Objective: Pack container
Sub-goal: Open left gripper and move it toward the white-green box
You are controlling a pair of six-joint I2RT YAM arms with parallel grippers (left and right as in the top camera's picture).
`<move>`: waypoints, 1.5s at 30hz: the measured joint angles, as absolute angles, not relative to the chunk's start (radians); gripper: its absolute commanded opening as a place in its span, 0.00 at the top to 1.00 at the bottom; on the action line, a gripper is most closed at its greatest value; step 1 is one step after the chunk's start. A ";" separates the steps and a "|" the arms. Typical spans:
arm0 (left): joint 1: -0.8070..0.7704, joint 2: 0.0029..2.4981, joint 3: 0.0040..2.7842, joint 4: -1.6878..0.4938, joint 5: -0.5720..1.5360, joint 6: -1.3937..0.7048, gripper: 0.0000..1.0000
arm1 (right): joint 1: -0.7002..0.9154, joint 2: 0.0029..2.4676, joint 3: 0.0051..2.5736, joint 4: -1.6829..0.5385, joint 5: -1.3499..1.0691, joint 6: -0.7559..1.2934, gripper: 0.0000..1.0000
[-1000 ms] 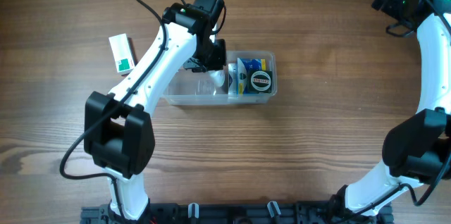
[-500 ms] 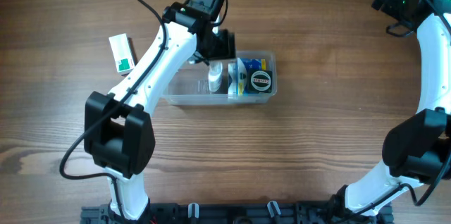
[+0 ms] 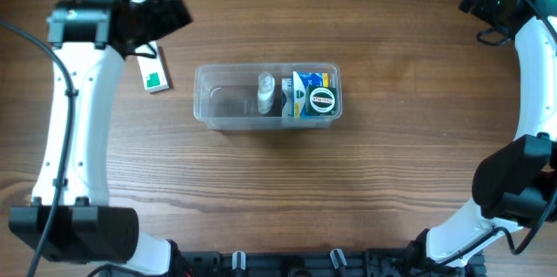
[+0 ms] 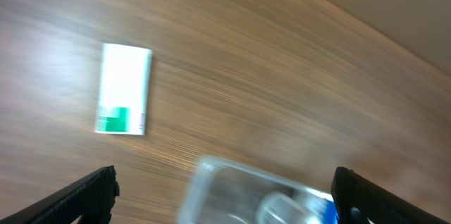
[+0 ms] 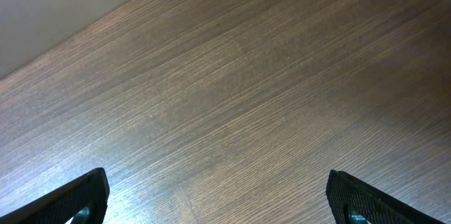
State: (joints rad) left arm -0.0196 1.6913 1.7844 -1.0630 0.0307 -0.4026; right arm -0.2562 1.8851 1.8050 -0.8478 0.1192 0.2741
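Observation:
The clear container (image 3: 213,107) sits mid-table, its rim blurred at the bottom of the left wrist view (image 4: 206,169). Its right half holds a small white bottle (image 3: 265,94), a blue packet (image 3: 306,79) and a round black tape measure (image 3: 321,99). A white and green box (image 3: 154,72) lies on the wood left of it, also seen from the left wrist (image 4: 125,89). My left gripper (image 3: 164,14) hovers open and empty above that box, jaws wide (image 4: 224,199). At the far right corner my right gripper (image 3: 484,0) stands open over bare wood (image 5: 225,199).
The left half of the container holds nothing. Wood tabletop (image 5: 232,90) surrounds everything, with the table's far edge showing in both wrist views. The arms' bases stand along the front edge (image 3: 287,264).
My left gripper opened, rose out of the container and swung back to the far left over the box. The white bottle stays standing in the tub. The right arm has not moved.

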 measured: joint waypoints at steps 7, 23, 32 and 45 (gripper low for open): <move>0.067 1.922 1.784 -1.063 -0.019 -0.364 0.00 | -0.256 1.885 1.805 -0.848 0.119 0.274 0.00; 0.185 2.119 1.783 -1.020 0.021 -0.021 0.03 | -0.256 1.885 1.805 -0.848 0.119 0.274 0.00; 0.185 2.196 1.783 -0.994 0.028 0.004 0.04 | -0.256 1.885 1.805 -0.848 0.119 0.274 0.00; 0.170 2.196 1.783 -0.948 0.028 0.007 0.06 | -0.256 1.885 1.805 -0.848 0.119 0.274 0.00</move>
State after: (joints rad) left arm 0.1699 2.1960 1.7832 -0.9482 0.0277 0.0071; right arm -0.2562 1.8851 1.8050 -0.8482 0.1192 0.2741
